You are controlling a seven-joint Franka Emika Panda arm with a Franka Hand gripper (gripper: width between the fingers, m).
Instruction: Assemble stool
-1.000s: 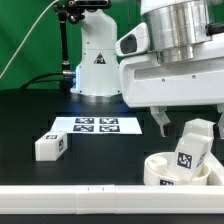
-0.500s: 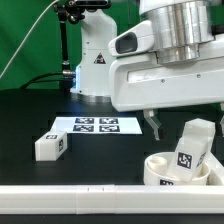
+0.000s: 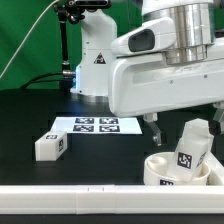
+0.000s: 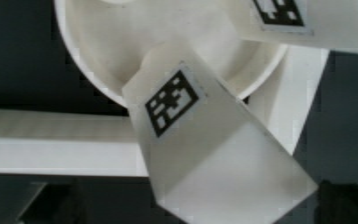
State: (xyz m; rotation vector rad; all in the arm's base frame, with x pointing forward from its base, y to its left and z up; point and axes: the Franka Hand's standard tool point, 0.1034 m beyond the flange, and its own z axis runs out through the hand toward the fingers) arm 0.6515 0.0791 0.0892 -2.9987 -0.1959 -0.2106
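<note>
**Open gripper above 2 legs standing in the seat**

A matte black table (image 3: 30,115) fills the exterior view, backed by a green wall (image 3: 30,30). A long white border rail (image 3: 80,197) runs along the table's 6 o'clock edge. The arm's white base (image 3: 95,62) stands at 12 o'clock of the marker board (image 3: 96,125), which lies flat and shows at least 4 tags.

Count in the exterior view: 1 seat, 3 legs, 1 arm.

The seat (image 3: 158,172), a round rimmed disc, rests on the table at 4 o'clock of the marker board, just beside the rail. 2 legs stand with their lower ends inside the seat's rim, one tilted toward 1 o'clock, its tag facing the camera. The loose leg (image 3: 50,146) lies on the table at 8 o'clock of the marker board, well apart from the seat.

The gripper (image 3: 187,124) hangs over the tilted leg, released, its jaws spread wide with a gap to the leg and nothing grasped.

The wrist view shows the tilted leg (image 4: 202,150) close up, crossing over the seat's rim (image 4: 96,80). A 2nd tag (image 4: 279,10) sits at the frame's edge; the other standing leg bears it.
</note>
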